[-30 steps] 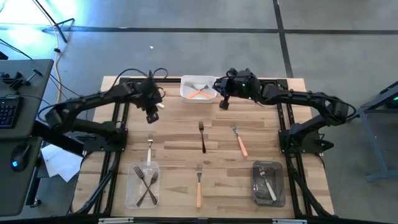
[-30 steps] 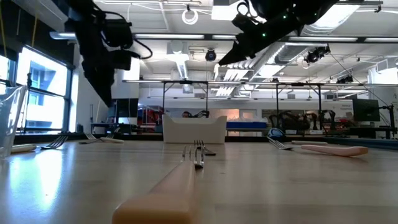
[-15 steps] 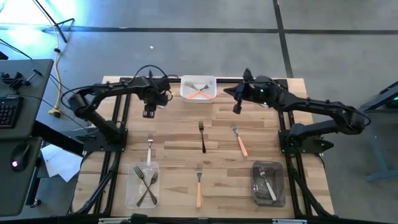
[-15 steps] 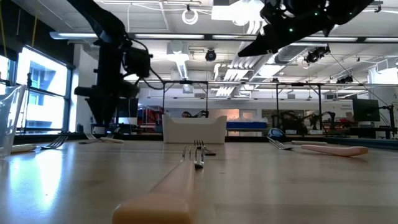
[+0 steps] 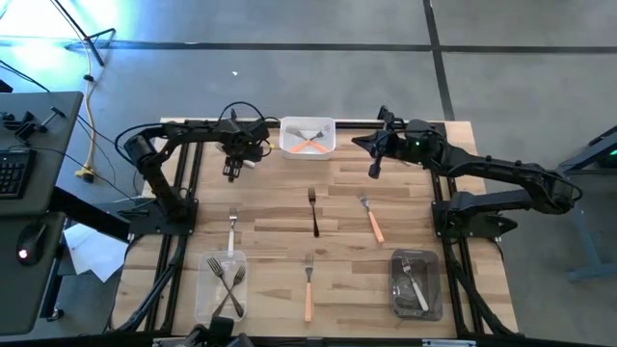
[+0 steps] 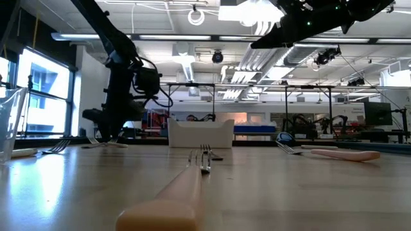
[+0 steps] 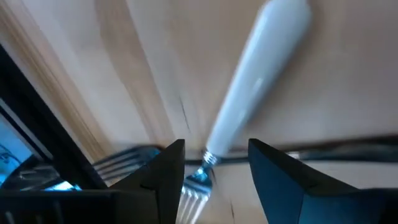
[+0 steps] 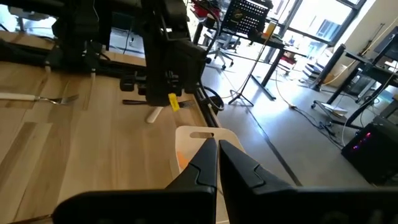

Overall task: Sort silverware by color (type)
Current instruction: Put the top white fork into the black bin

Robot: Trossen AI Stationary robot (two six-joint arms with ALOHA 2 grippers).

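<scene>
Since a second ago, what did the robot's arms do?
The left fingers came down to the table and opened around the white-handled fork already lying there. The right fingers, shut, swung away from the white tray toward the right side. Everything else stayed put.

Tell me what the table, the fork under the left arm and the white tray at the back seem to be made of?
Table: pale wood, matte, with visible grain and joined strips.
Fork: smooth, slightly glossy white handle, likely plastic; shiny metal neck and prongs.
White tray: opaque white, probably plastic, judging by its thin moulded walls.
</scene>
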